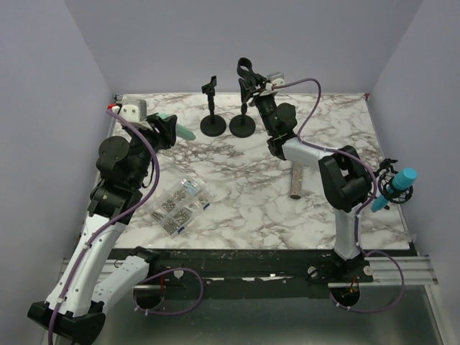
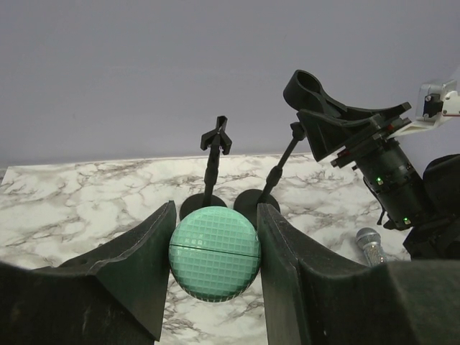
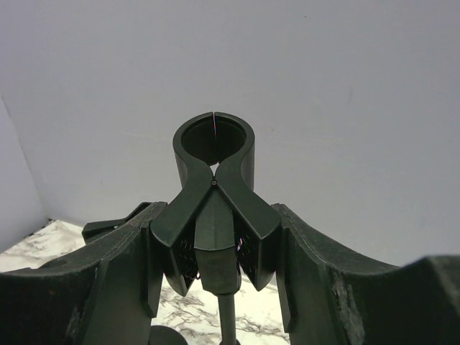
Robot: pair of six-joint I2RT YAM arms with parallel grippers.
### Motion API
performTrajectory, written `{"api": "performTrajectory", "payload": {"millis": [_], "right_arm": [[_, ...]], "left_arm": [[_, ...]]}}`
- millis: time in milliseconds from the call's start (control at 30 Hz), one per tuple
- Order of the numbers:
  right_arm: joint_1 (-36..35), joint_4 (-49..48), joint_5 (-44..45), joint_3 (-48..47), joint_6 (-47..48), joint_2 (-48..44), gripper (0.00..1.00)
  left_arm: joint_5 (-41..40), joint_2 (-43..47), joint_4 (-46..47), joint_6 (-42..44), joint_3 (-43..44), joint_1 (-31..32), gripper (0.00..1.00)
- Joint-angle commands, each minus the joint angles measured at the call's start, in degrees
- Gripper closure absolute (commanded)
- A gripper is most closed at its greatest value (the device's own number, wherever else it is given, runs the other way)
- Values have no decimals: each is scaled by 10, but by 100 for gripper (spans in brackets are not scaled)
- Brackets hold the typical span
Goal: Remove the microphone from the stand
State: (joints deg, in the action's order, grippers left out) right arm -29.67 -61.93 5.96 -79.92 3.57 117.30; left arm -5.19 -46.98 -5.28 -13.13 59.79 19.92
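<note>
My left gripper (image 1: 169, 126) is shut on a mint-green microphone (image 1: 184, 131) and holds it above the table's left side, clear of the stands. In the left wrist view its gridded round head (image 2: 214, 253) sits between my fingers (image 2: 147, 259). Two black stands stand at the back: a left one (image 1: 211, 108) and a right one (image 1: 243, 122), both with empty clips. My right gripper (image 1: 248, 80) is shut on the right stand's clip (image 3: 214, 208), squeezing its wings; the clip's ring (image 3: 214, 118) is empty.
A silver microphone (image 1: 295, 180) lies on the marble right of centre. A clear box of small parts (image 1: 180, 205) lies front left. A blue microphone (image 1: 399, 184) hangs in a holder off the table's right edge.
</note>
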Motion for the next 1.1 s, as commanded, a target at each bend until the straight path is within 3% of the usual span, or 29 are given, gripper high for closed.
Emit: {"api": "performTrajectory", "payload": {"millis": [0,767,833,933,1000,1067], "right_arm": [[-2,186,24,21,23,74,99],[-9,342,63,13,25,112,97],[-9,369,70,6,19,107,90],[-9,394,36,-10,13,91,61],[-9,434,26,-55,2,87,53],[-9,459,41,-90,-10,80,34]], "left_arm": [[16,-3,19,-6,8,-3,100],[36,-16,15,-18,14,-3,100],[36,-16,14,-17,14,-4,100],[37,-17,14,-19,14,-4,100],[40,-17,15,-21,14,-4,100],[41,-18,14,-22,14,-4,100]]}}
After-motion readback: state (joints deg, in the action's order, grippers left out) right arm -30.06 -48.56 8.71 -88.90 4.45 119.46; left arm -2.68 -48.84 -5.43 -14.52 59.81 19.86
